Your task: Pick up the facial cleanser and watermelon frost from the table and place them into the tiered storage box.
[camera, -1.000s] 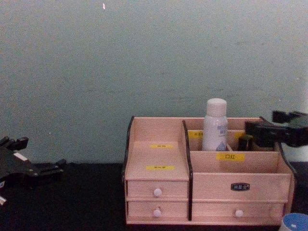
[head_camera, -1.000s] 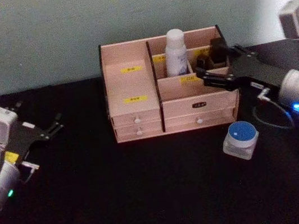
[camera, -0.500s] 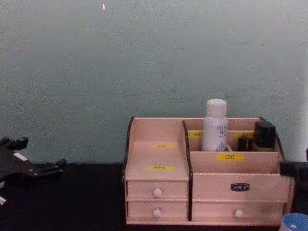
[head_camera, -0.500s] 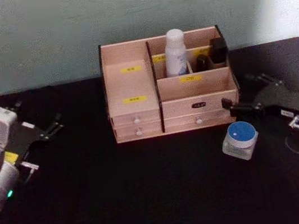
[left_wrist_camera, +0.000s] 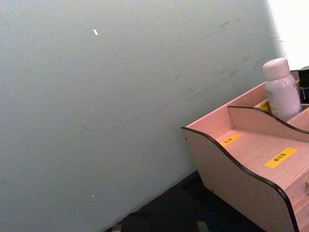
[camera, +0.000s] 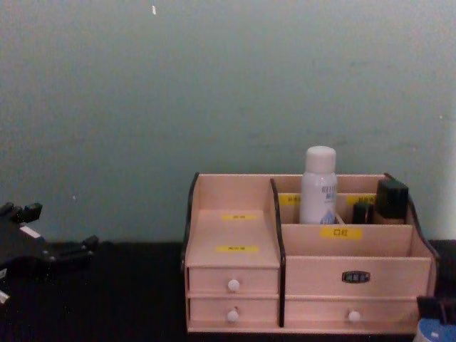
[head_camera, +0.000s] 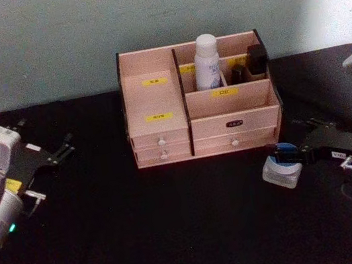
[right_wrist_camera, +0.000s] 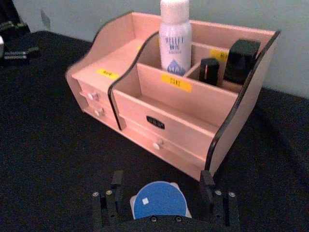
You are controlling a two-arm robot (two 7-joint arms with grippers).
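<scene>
Right gripper (right_wrist_camera: 161,182): the jaws stand apart, 1 on each side of the watermelon frost (right_wrist_camera: 160,200), with a gap showing between each finger and the blue lid. The jar sits on the table (head_camera: 178,232), just in front of the right front corner of the tiered storage box (head_camera: 152,101).

Step in hand: pick 2 of 2. The facial cleanser (head_camera: 206,60) already stands upright in a rear compartment of the box.

Next move, as judged: close the jaws on the jar body, lift clear of the box's front wall, then carry it to a free compartment. The glass-like jar may slip if you grip it by the lid rim alone.

The left gripper (head_camera: 55,153) sits parked at the far left.

The table is black and matte. 2 small black containers (head_camera: 256,59) occupy the rear right compartment. A plain grey-green wall (head_camera: 48,45) stands behind.
</scene>
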